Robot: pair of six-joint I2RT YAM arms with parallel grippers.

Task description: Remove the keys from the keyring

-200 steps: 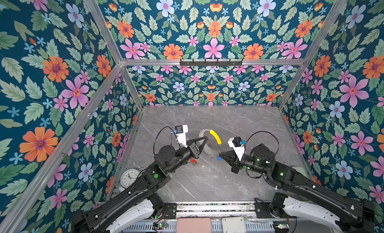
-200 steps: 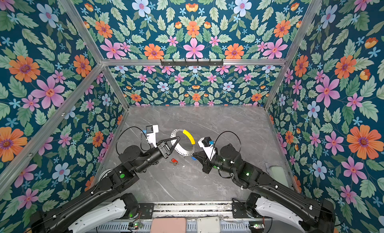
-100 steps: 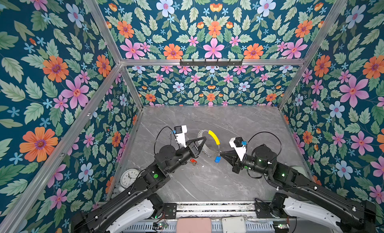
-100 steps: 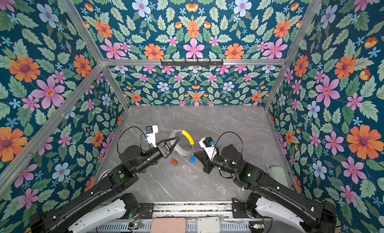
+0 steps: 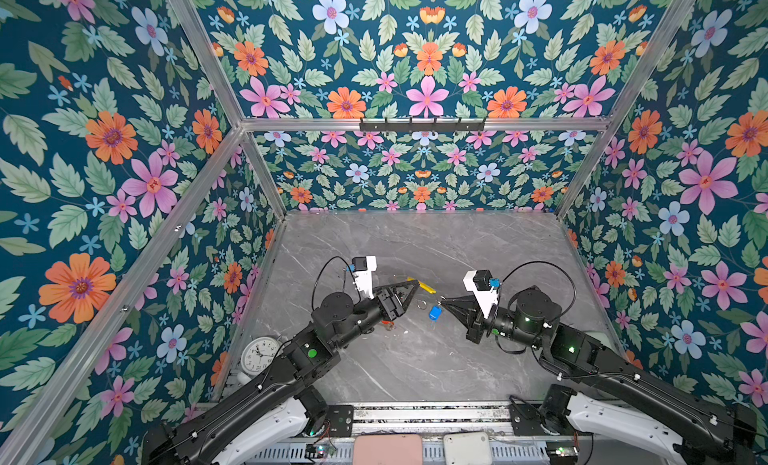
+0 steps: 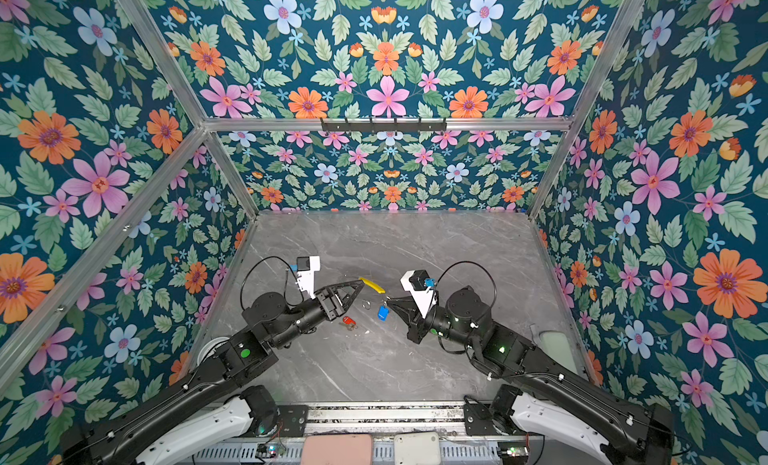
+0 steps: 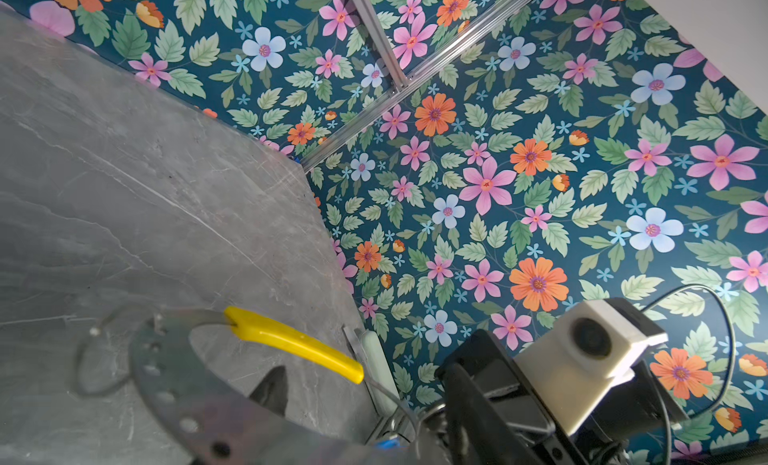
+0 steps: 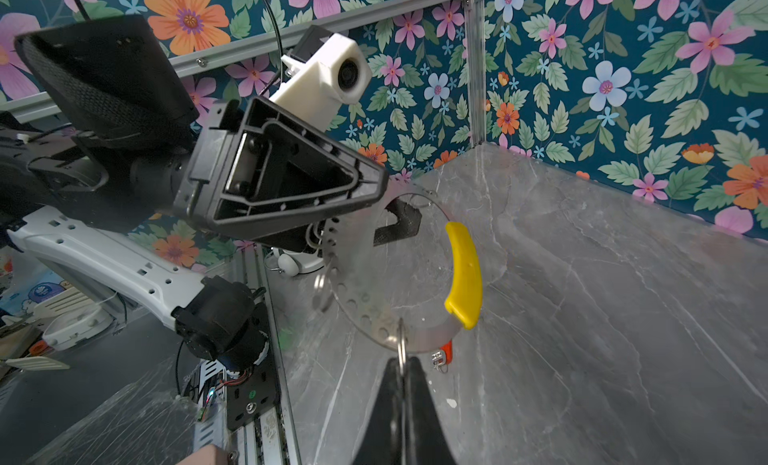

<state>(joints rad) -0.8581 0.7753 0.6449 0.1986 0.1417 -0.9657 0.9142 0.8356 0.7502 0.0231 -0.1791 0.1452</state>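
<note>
The keyring (image 8: 365,313), a grey plate ring with holes and a yellow arc (image 8: 465,272), hangs tilted above the table between both arms; its yellow arc shows in both top views (image 5: 424,285) (image 6: 372,285). My left gripper (image 8: 392,205) is open, its fingers either side of the ring's rim; one fingertip (image 7: 272,390) shows through the ring. My right gripper (image 8: 401,363) is shut on a small silver loop (image 8: 401,342) threaded through a hole in the ring. The blue key (image 5: 434,312) dangles under that gripper (image 5: 444,303). The red key (image 6: 348,320) lies on the table.
A white clock (image 5: 259,353) stands at the table's left front corner behind the left arm. A pale green object (image 6: 555,346) lies along the right wall. Floral walls close in the grey marble table (image 5: 415,371) on three sides.
The left jaws have opened off the keyring's rim, and the ring now hangs more upright and blurred. The right gripper still pinches the loop and has hardly moved.
</note>
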